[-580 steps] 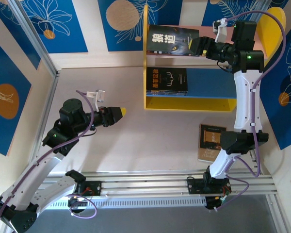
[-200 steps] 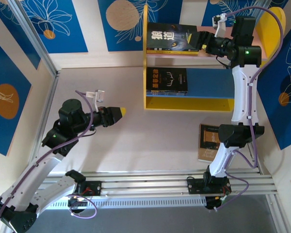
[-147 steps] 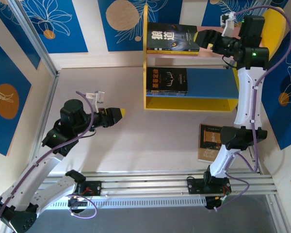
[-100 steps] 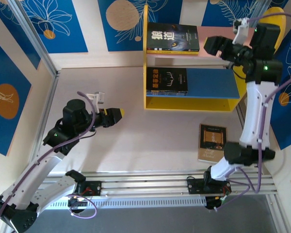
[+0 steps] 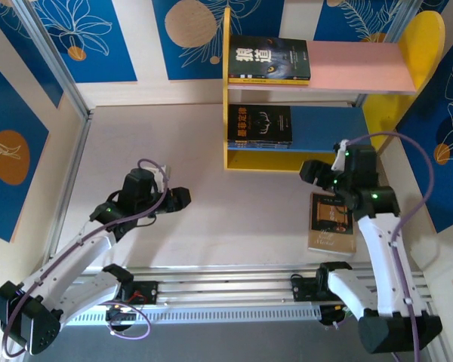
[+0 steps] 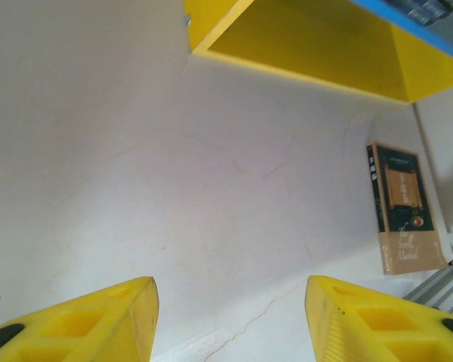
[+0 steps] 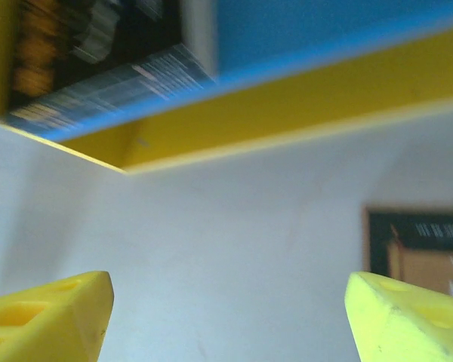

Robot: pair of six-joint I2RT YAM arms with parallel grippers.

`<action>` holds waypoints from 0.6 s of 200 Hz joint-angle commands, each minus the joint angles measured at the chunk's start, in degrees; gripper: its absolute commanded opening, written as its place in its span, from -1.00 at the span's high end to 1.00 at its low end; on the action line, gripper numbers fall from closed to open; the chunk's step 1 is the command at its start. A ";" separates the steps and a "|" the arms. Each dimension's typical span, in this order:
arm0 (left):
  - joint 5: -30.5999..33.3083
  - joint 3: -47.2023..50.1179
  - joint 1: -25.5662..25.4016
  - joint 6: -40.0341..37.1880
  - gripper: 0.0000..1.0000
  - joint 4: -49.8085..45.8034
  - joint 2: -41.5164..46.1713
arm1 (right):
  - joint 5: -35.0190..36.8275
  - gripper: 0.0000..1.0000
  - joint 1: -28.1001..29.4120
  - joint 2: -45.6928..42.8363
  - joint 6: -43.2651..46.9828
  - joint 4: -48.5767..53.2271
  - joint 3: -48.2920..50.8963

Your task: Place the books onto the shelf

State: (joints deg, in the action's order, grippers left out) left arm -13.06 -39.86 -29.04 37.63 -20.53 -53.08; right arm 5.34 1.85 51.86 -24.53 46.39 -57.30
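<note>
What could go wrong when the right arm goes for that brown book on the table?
Lying flat on the table, the brown book may slide toward the near rail instead of lifting when the open right gripper pinches it. That gripper hangs close to the yellow front edge of the shelf, so a swing could bump it.

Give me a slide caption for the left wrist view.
Open left gripper over the table, brown book lying flat before the shelf.

White title 狼道 on the dark book atop the pink board
</note>
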 commanded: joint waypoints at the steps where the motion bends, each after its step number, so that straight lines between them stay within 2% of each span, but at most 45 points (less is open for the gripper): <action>1: -1.64 2.25 0.38 1.81 -0.09 3.88 2.15 | 6.17 -0.63 0.67 -0.60 -6.23 -1.75 8.32; 23: -1.80 3.34 0.38 1.93 -0.09 4.27 3.30 | 7.94 -0.66 0.25 2.78 -7.42 -3.82 13.81; 53: -1.87 3.58 0.38 1.96 -0.10 4.90 3.65 | 10.42 -0.67 -1.76 10.69 -7.41 -5.96 15.27; 120: -2.76 2.86 0.40 1.35 -0.11 3.97 4.76 | 2.33 -0.67 -3.65 22.47 -6.93 -7.50 12.93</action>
State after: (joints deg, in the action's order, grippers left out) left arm -14.41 -36.67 -29.04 39.07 -16.75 -49.23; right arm 11.60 -1.65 71.77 -31.05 39.44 -42.41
